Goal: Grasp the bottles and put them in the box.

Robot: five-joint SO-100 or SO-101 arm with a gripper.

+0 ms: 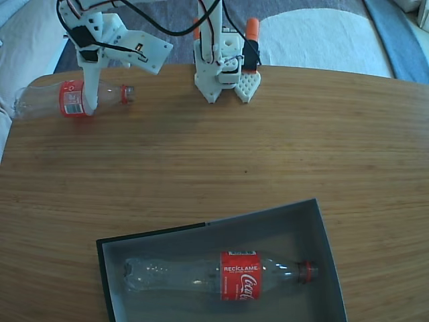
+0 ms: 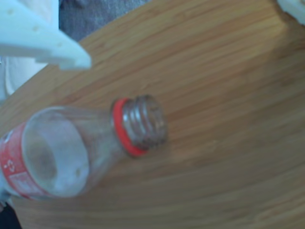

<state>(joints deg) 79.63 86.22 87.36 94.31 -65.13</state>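
Observation:
One clear bottle with a red label lies on its side at the table's far left, neck pointing right; its open red-ringed mouth fills the wrist view. My gripper hangs over it, open: one white finger reaches down across the label, the other is spread wide to the right. Only one finger shows in the wrist view, above the bottle. A second bottle lies flat inside the box, a black-walled, grey-floored tray at the near edge.
The arm's white base with orange clamps stands at the table's far edge, right of the gripper. The far bottle lies close to the round wooden table's left rim. Bare wood stretches between the far bottle and the box.

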